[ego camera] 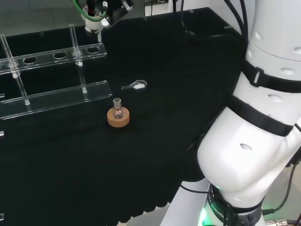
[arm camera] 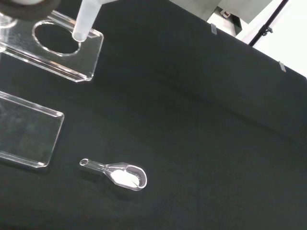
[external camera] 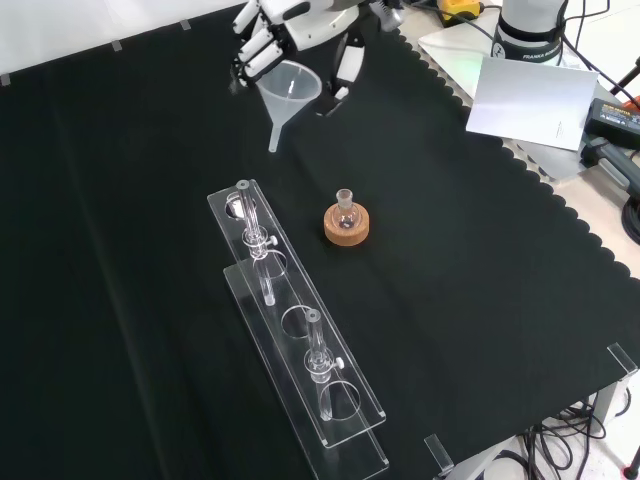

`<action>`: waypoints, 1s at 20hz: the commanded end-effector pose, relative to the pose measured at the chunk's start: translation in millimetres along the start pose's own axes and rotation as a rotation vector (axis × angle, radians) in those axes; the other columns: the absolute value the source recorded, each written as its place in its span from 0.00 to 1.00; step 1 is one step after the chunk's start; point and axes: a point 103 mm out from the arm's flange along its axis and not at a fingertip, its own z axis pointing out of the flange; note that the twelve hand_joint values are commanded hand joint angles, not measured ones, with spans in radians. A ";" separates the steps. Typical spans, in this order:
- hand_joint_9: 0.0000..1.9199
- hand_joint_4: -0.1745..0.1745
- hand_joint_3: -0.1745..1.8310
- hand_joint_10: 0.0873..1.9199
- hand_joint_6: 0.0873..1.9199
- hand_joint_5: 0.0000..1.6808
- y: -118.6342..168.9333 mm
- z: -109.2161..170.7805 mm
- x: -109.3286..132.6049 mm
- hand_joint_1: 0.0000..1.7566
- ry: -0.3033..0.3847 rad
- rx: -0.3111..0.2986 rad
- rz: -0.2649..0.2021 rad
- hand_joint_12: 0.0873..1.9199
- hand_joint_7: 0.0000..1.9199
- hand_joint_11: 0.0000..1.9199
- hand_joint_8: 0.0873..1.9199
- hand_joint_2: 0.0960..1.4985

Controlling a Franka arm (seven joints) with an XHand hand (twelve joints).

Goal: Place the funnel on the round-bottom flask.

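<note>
1 hand [external camera: 290, 28] curls its fingers around the funnel [external camera: 288, 92], held aloft.

Robot hand [external camera: 272, 35] holding clear funnel [external camera: 289, 92] aloft, round-bottom flask [external camera: 345, 209] on cork ring [external camera: 346, 226] below

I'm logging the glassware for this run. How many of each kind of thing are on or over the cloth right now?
Funnel, held by the hand: 1
Round-bottom flask: 1
Cork ring stand: 1
Clear rack: 1
Small glass scoop with white powder: 1
Glass tube, standing in the rack: 2
Total: 7
</note>
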 end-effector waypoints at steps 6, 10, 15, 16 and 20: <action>0.58 0.50 0.35 0.19 0.28 0.37 -73.7 44.8 0.0 0.44 -0.075 0.091 0.062 0.63 0.37 0.36 0.33 0.46; 0.57 0.50 0.35 0.19 0.28 0.37 -82.0 52.7 6.0 0.44 -0.071 0.101 0.056 0.63 0.37 0.36 0.33 0.46; 0.57 0.50 0.35 0.20 0.28 0.37 -88.4 63.2 20.8 0.43 -0.081 0.111 0.038 0.63 0.36 0.36 0.33 0.46; 0.57 0.50 0.35 0.20 0.28 0.37 -88.9 66.1 24.0 0.43 -0.084 0.115 0.035 0.63 0.36 0.36 0.33 0.46; 0.57 0.50 0.35 0.20 0.28 0.37 -89.0 78.8 35.1 0.43 -0.089 0.132 0.024 0.63 0.36 0.36 0.33 0.46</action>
